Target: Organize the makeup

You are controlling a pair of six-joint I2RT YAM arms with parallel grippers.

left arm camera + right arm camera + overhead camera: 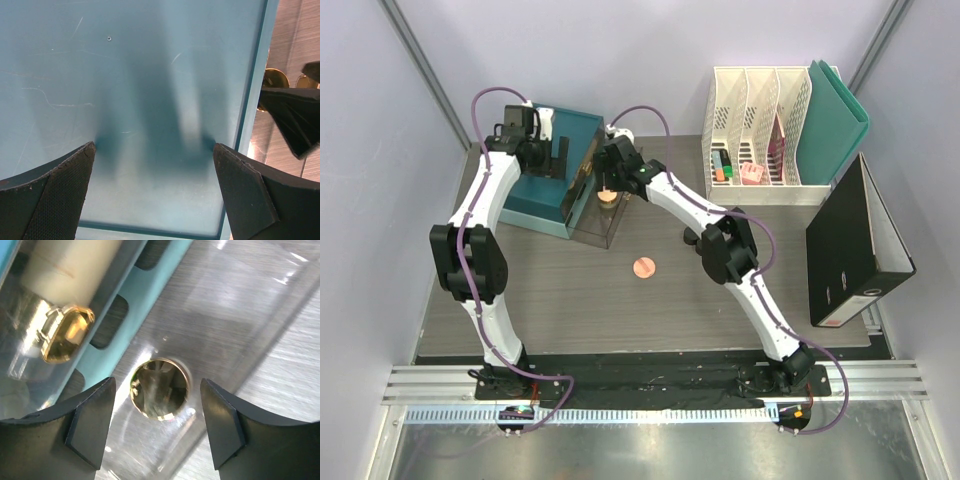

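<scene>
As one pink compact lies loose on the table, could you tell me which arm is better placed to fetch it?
Right, probably. Its jaws hang open over the clear organizer, near the pink compact; the left arm's sit farther back over the teal box.

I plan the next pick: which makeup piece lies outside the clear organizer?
The round pink compact, on the table; the peach one sits inside the organizer.

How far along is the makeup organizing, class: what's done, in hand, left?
Done: a cream bottle with gold cap lies in the clear organizer. In hand: the open right gripper hangs over a gold-rimmed round piece in the organizer. Left: the pink compact sits out on the table.
</scene>
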